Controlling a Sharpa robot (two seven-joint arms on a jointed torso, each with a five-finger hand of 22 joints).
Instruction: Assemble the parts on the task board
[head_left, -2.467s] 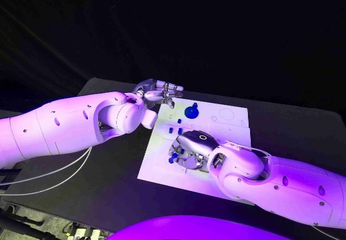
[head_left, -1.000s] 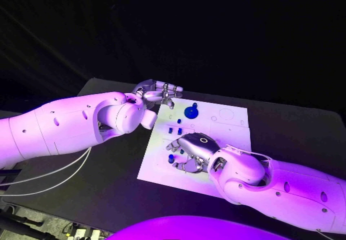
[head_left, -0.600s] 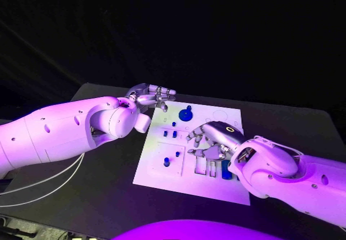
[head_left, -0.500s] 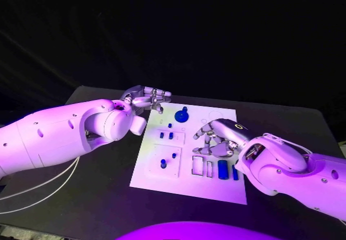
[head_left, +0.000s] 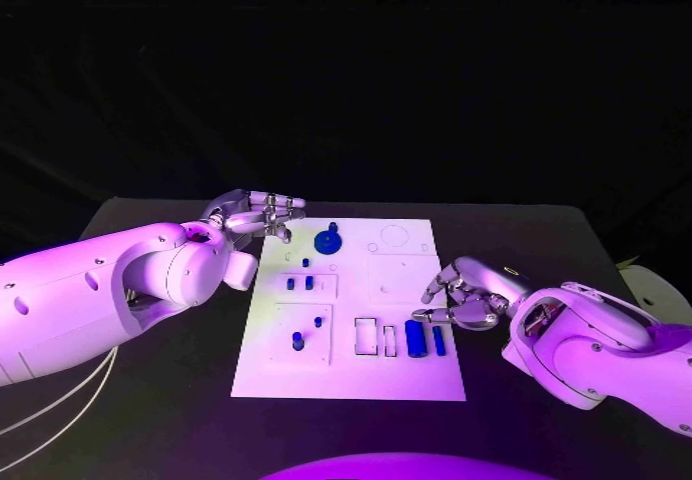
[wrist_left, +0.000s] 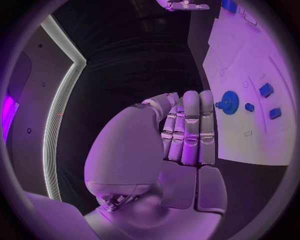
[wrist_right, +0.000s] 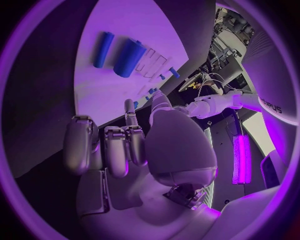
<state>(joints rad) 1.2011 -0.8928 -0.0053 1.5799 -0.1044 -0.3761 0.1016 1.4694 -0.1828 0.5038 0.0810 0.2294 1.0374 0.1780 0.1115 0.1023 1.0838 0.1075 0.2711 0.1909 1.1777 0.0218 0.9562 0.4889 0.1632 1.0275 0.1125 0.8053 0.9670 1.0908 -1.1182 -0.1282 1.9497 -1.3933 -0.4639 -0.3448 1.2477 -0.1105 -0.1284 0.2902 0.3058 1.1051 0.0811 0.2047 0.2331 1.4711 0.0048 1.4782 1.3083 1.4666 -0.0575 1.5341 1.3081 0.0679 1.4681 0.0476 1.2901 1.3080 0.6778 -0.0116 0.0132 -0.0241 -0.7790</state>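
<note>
Right robot hand withdrawn, grasp unclear.

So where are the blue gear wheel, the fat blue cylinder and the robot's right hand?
blue gear wheel (head_left: 329, 241), head view, on its toothed disc.
fat blue cylinder (head_left: 415, 338), head view, middle of its body.
right hand (head_left: 469, 297), head view, on the back of the hand.

The task board lies at the middle of the table. The left hand sits at the board's far left corner; the right hand at its right edge. On the board, a gear stands near the far edge, two cylinders side by side toward the right, small pegs on the left.
</note>
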